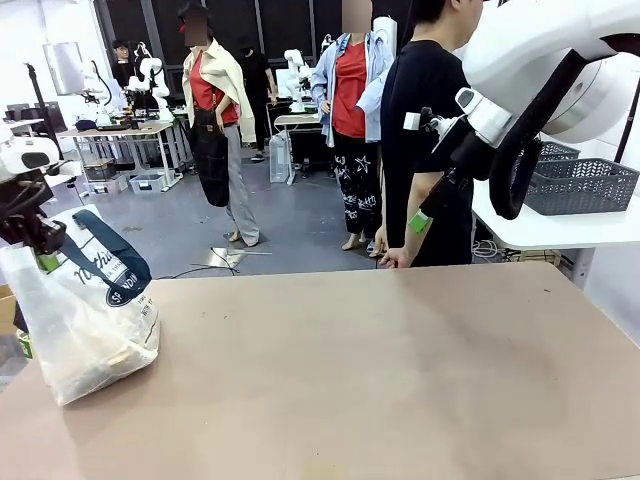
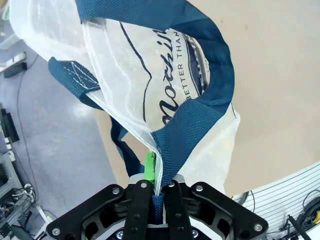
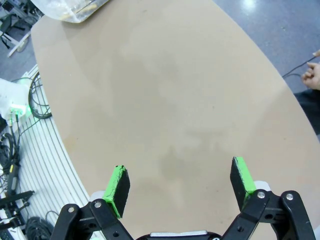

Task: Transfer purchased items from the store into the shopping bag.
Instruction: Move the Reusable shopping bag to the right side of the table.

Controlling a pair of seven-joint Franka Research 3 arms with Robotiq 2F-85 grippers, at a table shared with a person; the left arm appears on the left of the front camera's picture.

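The shopping bag (image 1: 88, 320) sits at the lower left of the front view, on the tabletop (image 1: 380, 370) near its left edge, bulging with pale contents too blurred to identify. The left end effector (image 2: 153, 187) is clamped on a navy strap handle (image 2: 200, 120), holding the bag's mouth up. Navy script reads "Nothin" above "BETTER THAN" (partly folded away). A person (image 1: 430, 140) in black stands at the far edge, a grey basket (image 1: 580, 185) on a white table behind. The right end effector (image 3: 180, 182) hangs with jaws wide apart, holding nothing, over bare tabletop.
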